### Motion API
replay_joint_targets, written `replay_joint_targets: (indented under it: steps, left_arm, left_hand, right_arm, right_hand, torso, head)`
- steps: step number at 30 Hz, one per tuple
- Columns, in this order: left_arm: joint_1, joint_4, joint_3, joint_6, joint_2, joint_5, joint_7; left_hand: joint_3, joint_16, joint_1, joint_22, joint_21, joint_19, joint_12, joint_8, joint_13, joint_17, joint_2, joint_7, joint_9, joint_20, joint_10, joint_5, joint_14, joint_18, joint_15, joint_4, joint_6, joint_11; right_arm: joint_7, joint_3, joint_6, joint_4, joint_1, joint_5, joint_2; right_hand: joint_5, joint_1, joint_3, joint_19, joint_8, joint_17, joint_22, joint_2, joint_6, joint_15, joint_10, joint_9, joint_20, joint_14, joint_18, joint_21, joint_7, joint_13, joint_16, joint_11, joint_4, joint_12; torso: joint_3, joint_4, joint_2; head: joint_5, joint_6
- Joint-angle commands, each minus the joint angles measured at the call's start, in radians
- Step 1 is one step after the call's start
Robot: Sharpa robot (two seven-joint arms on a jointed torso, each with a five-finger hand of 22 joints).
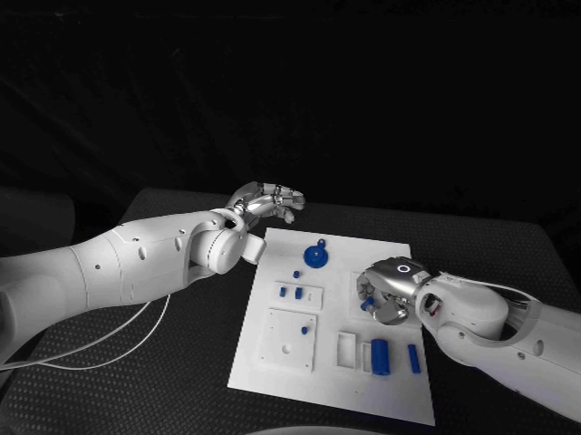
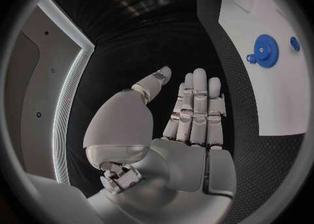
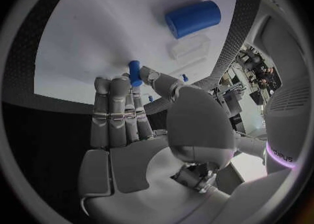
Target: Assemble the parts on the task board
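Note:
The white task board (image 1: 275, 362) lies in the middle of the table. A blue gear (image 1: 316, 256) sits near its far edge, and two small blue pegs (image 1: 292, 292) stand in a raised plate below it. My right hand (image 1: 387, 292) hovers over the board's right half and pinches a small blue peg (image 3: 134, 72) between thumb and a finger. A blue cylinder (image 1: 382, 356) and a blue bar (image 1: 413, 359) lie near the board's front edge. My left hand (image 1: 266, 201) floats beyond the board's far left corner, fingers partly curled, holding nothing. The left wrist view shows the gear (image 2: 265, 51).
A white square plate (image 1: 292, 337) with small holes and a clear tray slot (image 1: 346, 350) sit on the board's front half. White cables (image 1: 121, 349) trail over the black table at the left. Bare table surrounds the board.

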Motion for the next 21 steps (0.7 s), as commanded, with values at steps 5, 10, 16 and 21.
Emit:
replay_joint_targets:
  steps: [5, 10, 16, 21]
  left_arm:
    - [0.001, 0.003, 0.001, 0.013, 0.001, 0.005, 0.004]
    - [0.001, 0.003, 0.001, 0.014, 0.002, 0.005, 0.004]
    - [0.001, 0.003, 0.001, 0.014, 0.004, 0.005, 0.004]
    - [0.001, 0.001, 0.001, 0.013, 0.006, 0.006, 0.005]
  left_hand:
    - [0.0, -0.007, -0.009, 0.001, -0.007, 0.009, -0.004, 0.002, -0.002, 0.002, 0.003, 0.001, -0.001, -0.007, -0.005, -0.004, 0.004, 0.019, 0.002, 0.006, -0.009, 0.003]
    - [-0.001, -0.008, -0.012, 0.002, -0.008, 0.009, -0.005, 0.001, -0.002, 0.003, 0.003, 0.001, -0.002, -0.007, -0.005, -0.004, 0.004, 0.019, 0.002, 0.008, -0.012, 0.003]
    - [-0.001, -0.009, -0.012, 0.002, -0.009, 0.009, -0.005, 0.002, -0.002, 0.003, 0.003, 0.002, -0.002, -0.007, -0.005, -0.004, 0.004, 0.019, 0.002, 0.009, -0.013, 0.003]
    - [-0.001, -0.009, -0.013, 0.002, -0.009, 0.009, -0.005, 0.002, -0.002, 0.004, 0.003, 0.002, -0.002, -0.007, -0.006, -0.004, 0.004, 0.019, 0.003, 0.01, -0.013, 0.003]
  right_arm:
    - [-0.006, 0.0, -0.01, 0.003, -0.001, -0.022, -0.002]
    - [-0.003, 0.0, -0.033, 0.004, -0.001, -0.027, -0.002]
    - [-0.001, 0.0, -0.089, 0.024, -0.001, -0.05, -0.008]
    - [-0.008, 0.0, -0.099, 0.054, -0.001, -0.067, -0.024]
  right_hand:
    - [-0.003, 0.003, 0.01, 0.0, 0.002, -0.002, 0.018, -0.001, 0.006, -0.008, 0.002, 0.0, -0.004, -0.001, 0.022, 0.006, 0.003, 0.0, 0.007, -0.001, -0.003, 0.003]
    - [-0.003, 0.011, 0.023, 0.0, -0.001, -0.003, 0.017, -0.007, 0.003, -0.007, 0.0, -0.002, -0.005, -0.002, 0.022, 0.007, 0.004, -0.001, 0.009, 0.0, -0.007, 0.0]
    - [-0.002, 0.051, 0.068, 0.034, 0.024, 0.013, 0.023, 0.025, 0.053, -0.03, 0.058, 0.01, -0.019, 0.02, 0.022, 0.038, -0.016, 0.017, 0.051, -0.023, -0.025, 0.028]
    - [-0.003, 0.045, 0.076, 0.049, 0.032, 0.031, 0.023, 0.026, 0.073, -0.039, 0.081, 0.017, -0.03, 0.021, 0.022, 0.06, -0.024, 0.028, 0.086, -0.033, -0.029, 0.037]
  torso:
    - [-0.0003, 0.0001, 0.0]
    - [-0.0003, 0.0001, 0.0]
    - [-0.0004, 0.0004, 0.0]
    - [-0.0006, 0.0001, 0.0]
  head:
    - [0.0, -0.001]
    - [0.0, -0.002]
    - [0.0, -0.002]
    - [0.0, -0.003]
